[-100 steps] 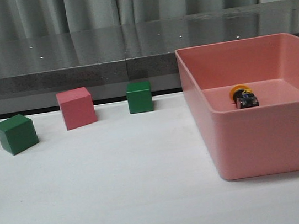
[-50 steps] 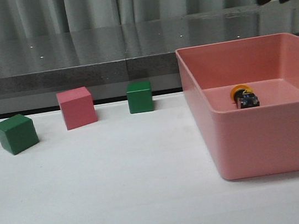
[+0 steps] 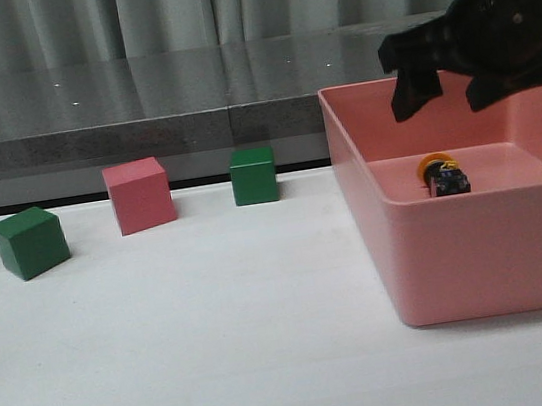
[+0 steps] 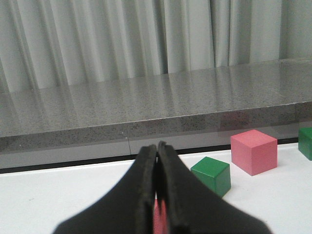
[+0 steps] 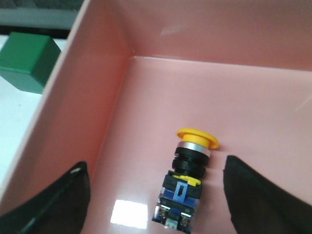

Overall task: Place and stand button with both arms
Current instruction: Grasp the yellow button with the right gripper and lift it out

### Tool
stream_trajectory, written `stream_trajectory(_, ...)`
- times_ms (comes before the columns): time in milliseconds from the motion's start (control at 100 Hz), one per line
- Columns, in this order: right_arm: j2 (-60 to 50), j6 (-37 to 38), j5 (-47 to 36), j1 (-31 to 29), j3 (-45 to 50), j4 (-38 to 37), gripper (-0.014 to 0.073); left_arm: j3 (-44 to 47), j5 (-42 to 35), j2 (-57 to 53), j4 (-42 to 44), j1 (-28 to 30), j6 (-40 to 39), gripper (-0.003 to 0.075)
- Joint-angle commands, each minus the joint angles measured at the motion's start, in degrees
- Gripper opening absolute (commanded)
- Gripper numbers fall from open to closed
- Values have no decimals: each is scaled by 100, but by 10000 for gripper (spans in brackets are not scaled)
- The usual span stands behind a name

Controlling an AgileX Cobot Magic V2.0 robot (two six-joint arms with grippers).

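Inside the large pink plastic bin [image 3: 480,254] on the right side of the white table [image 3: 221,351] lies the small push-button with yellow mushroom cap, black barrel and bluish square base [image 3: 442,176]. It is on its side on the bin floor, with the cap turned toward the far wall. Above it hangs the black right gripper [image 3: 465,85], its two wedge-shaped fingers spread wide apart and touching nothing. The right wrist view shows the button [image 5: 187,181] between the two dark fingertips [image 5: 53,200], apart from both, with the gripper [image 5: 156,204] open around it.

On the left part of the table stand three cubes in a loose row: a green cube [image 3: 29,242] nearest the left edge, a pink cube [image 3: 139,194] beside it, and a second green cube [image 3: 252,175] close to the bin. The left gripper [image 4: 157,195] has its black fingers pressed together, holding nothing.
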Motion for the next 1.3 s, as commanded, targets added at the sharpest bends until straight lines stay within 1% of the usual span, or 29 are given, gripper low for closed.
stream_trajectory(0,90,-29,-378,-2,-217,-5,557,259,-445,-176,-48,6,-53,-19)
stream_trajectory(200,601,-29,-418,-34,-222,-5,557,259,-445,-176,-48,6,-53,-20)
stream_trajectory(260,650,-29,-412,-34,-222,-5,533,259,-445,-176,-48,6,-53,-20)
stream_trajectory(310,663,-29,-403,-34,-222,-5,471,259,-445,-176,-48,6,-53,-20)
stream_trajectory(330,663,-29,-392,-34,-222,-5,433,259,-445,-176,-48,6,-53,-20)
stream_trajectory(360,658,-29,-373,-34,-222,-5,361,259,-445,-176,-48,6,-53,-19)
stream_trajectory(380,658,-29,-360,-34,-229,-5,330,259,-445,-176,-48,6,-53,-20)
stream_trajectory(430,651,-29,-278,-34,-265,-5,206,259,-445,-176,-48,6,-53,-20)
stream_trajectory(480,636,-29,-155,-34,-328,-5,114,259,-445,-176,-48,6,-53,-20)
stream_trajectory(530,578,-29,6,-34,-416,-5,50,259,-445,-176,-48,6,-53,-20)
stream_trajectory(570,482,-29,165,-34,-476,-5,20,259,-445,-176,-48,6,-53,-20)
stream_trajectory(770,-374,-36,645,83,-862,-5,12,259,-445,-176,-48,6,-53,-20)
stream_trajectory(820,-585,-155,823,180,-1020,-11,12,259,-445,-176,-48,6,-53,-20)
stream_trajectory(930,-836,-938,1290,511,-1497,-11,12,259,-445,-176,-48,6,-53,-20)
stream_trajectory(1040,-773,-1789,1802,932,-1936,-11,12,259,-445,-176,-48,6,-53,-20)
stream_trajectory(1200,-514,-3399,1683,1584,-2103,57,12,259,-445,-176,-48,6,-53,-20)
stream_trajectory(1290,-245,-3936,1584,1866,-2103,142,12,259,-445,-176,-48,6,-53,-20)
